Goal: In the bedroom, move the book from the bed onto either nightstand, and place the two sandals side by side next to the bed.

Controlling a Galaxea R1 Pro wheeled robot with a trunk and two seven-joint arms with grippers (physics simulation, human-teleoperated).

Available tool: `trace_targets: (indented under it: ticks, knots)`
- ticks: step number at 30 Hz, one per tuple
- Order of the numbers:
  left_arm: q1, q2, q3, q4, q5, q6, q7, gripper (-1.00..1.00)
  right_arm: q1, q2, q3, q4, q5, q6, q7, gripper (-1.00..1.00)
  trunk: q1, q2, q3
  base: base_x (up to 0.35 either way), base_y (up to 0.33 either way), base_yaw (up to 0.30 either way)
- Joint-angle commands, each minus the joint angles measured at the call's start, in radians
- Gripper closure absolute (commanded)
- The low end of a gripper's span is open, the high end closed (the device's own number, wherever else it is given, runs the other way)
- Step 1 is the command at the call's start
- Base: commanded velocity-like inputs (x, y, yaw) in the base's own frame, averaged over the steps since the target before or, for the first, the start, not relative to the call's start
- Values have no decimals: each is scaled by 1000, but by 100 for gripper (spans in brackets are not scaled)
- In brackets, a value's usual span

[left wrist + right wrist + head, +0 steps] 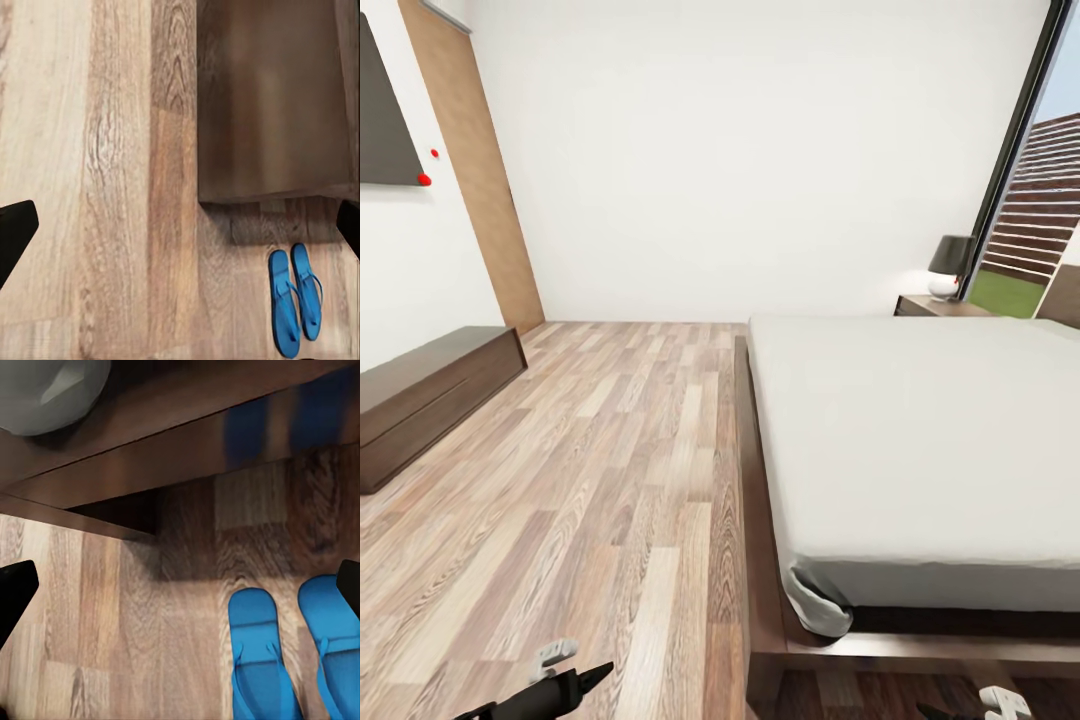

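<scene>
Head view: bedroom, bed [920, 440] w/ plain off-white mattress, no book visible on the part in frame. One nightstand [938, 305] at far side by the window, small lamp [950, 265] on top. Long dark bench [430, 395] on the left wall – not a nightstand.

Two blue sandals [295, 300] lie side by side on the wood floor [97, 187], just off the corner of the bed frame [270, 97]; right wrist view has them close below, heels toward the frame. So sandal part looks done, judging by how they lie.

Left gripper [180, 232]: fingertips at opposite edges of its wrist view, spread wide, nothing between. Right gripper [180, 592]: same, spread apart, empty, hanging over the sandals.

Risks from here:
- right arm sits low near the sandals; base or arm move could nudge one & break the pairing
- bed frame corner is near both arms – a turn could clip it
- book location unknown from these frames; may need repositioning to find it
- thin paperback on soft mattress = hard to pinch, fingers may dig into the mattress or slip off
- lamp takes space on the nightstand; placing the book could bump it
</scene>
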Motion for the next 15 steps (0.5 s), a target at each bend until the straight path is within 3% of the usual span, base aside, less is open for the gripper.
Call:
trace_targets:
  ticks: [1,15]
  knots:
    - [0,-3,3,0,6,10,-4,-100,-1,0,-5,1,4,1,4,-100,-4,7,2,0,0,0]
    - [0,-26,2,29,1,-15,21,-100,-1,2,-5,1,4,1,4,-100,-58,105,46,0,0,0]
